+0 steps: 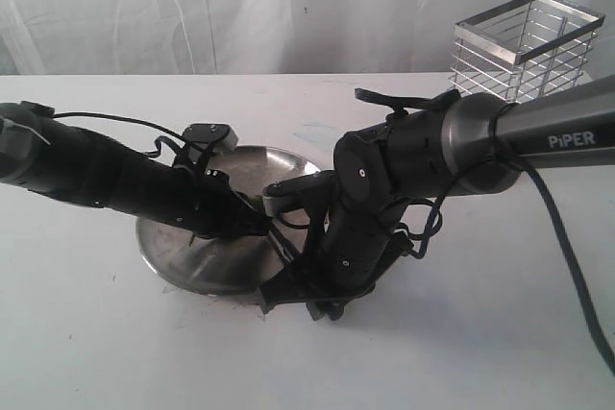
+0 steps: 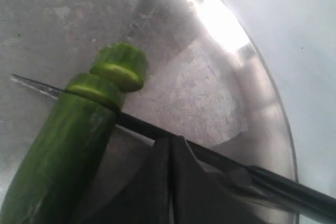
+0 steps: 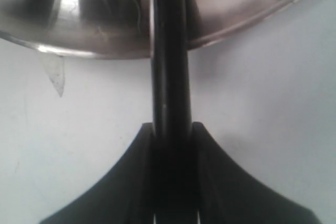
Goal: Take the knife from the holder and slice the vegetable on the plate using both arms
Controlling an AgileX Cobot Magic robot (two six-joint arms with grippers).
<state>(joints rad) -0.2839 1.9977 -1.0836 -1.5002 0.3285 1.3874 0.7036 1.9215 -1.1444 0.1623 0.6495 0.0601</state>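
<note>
The green vegetable lies on the steel plate, with two thin slices cut at its end. The knife's dark blade crosses the vegetable at the cut. My left gripper is shut, its fingers pressed together beside the vegetable and just behind the blade. My right gripper is shut on the knife's black handle, which reaches over the plate's rim. In the exterior view the left gripper is over the plate, the right one just outside its rim. The arms hide the vegetable there.
The chrome wire holder stands at the back right on the white table, behind the right arm's grey tube. A small clear scrap lies on the table by the plate's rim. A white curtain closes off the back.
</note>
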